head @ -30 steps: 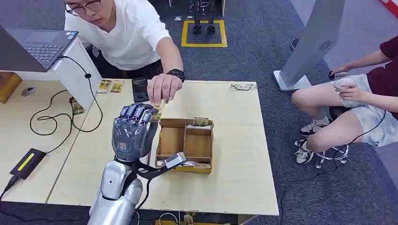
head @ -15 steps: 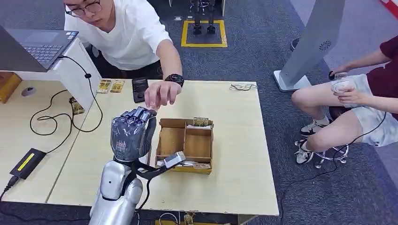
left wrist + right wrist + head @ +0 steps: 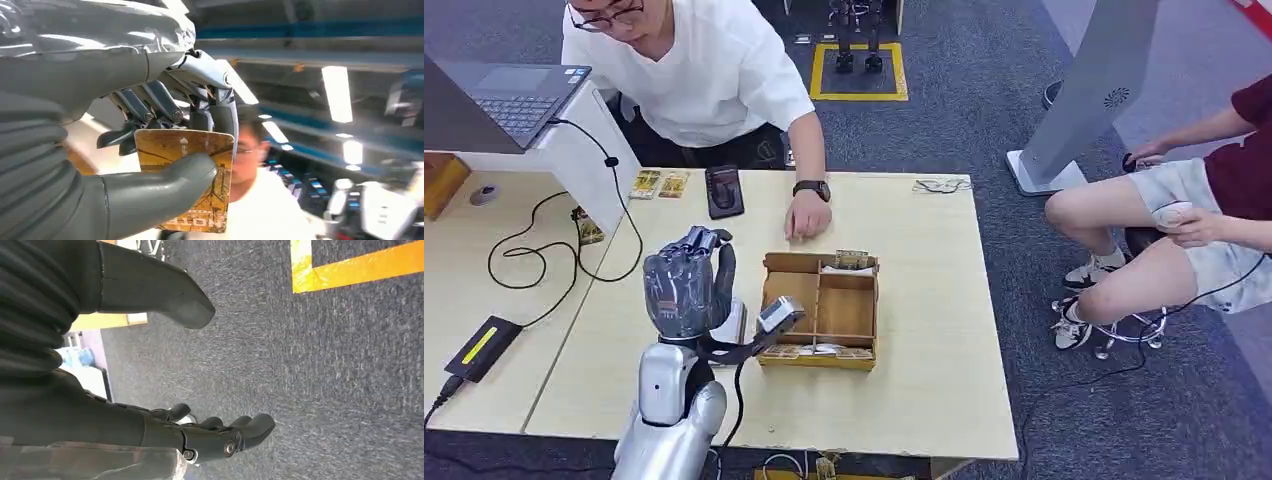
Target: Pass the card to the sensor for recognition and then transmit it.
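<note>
My left hand (image 3: 686,285) is raised over the table, just left of the wooden box (image 3: 819,312). In the left wrist view its thumb (image 3: 165,187) and fingers pinch a brown and gold card (image 3: 202,147), held upright. The black sensor (image 3: 723,190) lies flat on the table beyond my hand, toward the far edge. A person in a white shirt leans over the far side, one hand (image 3: 806,215) resting on the table past the box. My right hand (image 3: 210,435) hangs over grey carpet with its fingers apart and nothing in it.
The box has several compartments with cards along its near and far walls. Two more cards (image 3: 659,184) lie left of the sensor. A laptop (image 3: 509,100), cables and a black adapter (image 3: 482,347) sit on the left table. Another person sits at the right.
The person let go of the card and drew that hand back onto the table. My left hand, now holding the card, has moved slightly left.
</note>
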`<state>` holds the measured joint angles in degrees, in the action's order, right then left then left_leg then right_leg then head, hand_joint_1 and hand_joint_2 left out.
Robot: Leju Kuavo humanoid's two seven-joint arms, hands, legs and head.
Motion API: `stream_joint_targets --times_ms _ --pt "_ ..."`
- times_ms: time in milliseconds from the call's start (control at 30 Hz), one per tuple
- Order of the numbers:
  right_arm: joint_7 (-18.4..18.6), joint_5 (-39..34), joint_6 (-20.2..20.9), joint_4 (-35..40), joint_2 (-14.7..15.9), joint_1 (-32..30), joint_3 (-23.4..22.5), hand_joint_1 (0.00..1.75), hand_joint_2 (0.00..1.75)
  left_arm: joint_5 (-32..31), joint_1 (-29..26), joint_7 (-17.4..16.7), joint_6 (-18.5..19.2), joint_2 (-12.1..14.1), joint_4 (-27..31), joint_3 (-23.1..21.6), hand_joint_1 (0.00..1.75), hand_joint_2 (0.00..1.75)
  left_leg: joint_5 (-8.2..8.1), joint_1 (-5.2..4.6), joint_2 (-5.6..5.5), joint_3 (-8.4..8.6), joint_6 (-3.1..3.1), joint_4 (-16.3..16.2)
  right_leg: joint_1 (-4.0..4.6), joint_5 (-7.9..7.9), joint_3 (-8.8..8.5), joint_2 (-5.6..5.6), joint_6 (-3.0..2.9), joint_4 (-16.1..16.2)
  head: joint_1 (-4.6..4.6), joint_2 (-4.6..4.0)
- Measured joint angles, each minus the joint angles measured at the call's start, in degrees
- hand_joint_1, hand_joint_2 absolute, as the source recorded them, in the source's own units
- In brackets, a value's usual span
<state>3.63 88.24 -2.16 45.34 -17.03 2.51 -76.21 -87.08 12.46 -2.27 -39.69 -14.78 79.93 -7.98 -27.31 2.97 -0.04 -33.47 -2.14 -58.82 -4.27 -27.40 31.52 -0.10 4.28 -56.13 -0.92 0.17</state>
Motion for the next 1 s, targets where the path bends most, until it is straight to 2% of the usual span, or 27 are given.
stream_joint_targets --times_ms 200,533,800,1000 --pt "0.5 0.0 -0.6 -2.6 1.5 0.4 -0.6 0.0 1.75 0.2 0.0 -0.6 0.3 1.0 -0.5 1.4 1.75 1.75 -0.01 0.0 0.0 -0.01 0.0 0.0 0.0 0.0 0.01 0.0 0.0 0.0 0.0 0.0" --pt "1.0 -0.1 -1.4 -5.7 3.0 0.8 -0.8 0.0 1.75 0.1 -1.0 -0.7 3.2 1.4 -0.5 1.7 1.75 1.75 0.0 0.0 0.0 0.0 0.0 0.0 0.0 0.0 0.0 0.0 0.0 0.0 0.0 0.0" --pt "1.7 -0.2 -1.4 -6.1 3.4 0.8 -1.1 0.0 1.75 -0.1 -1.8 -4.2 5.8 1.5 -1.4 1.7 1.75 1.75 -0.01 0.0 0.0 -0.01 0.0 0.0 0.0 0.0 0.01 0.0 0.0 0.0 0.0 0.0" --pt "2.2 -0.4 -1.6 -6.4 3.4 0.9 -1.1 0.0 1.75 -0.1 -2.6 -5.2 6.7 1.6 -3.0 2.8 1.75 1.75 -0.01 0.0 0.0 -0.01 0.0 0.0 0.0 0.0 0.01 0.0 0.0 0.0 0.0 0.0"
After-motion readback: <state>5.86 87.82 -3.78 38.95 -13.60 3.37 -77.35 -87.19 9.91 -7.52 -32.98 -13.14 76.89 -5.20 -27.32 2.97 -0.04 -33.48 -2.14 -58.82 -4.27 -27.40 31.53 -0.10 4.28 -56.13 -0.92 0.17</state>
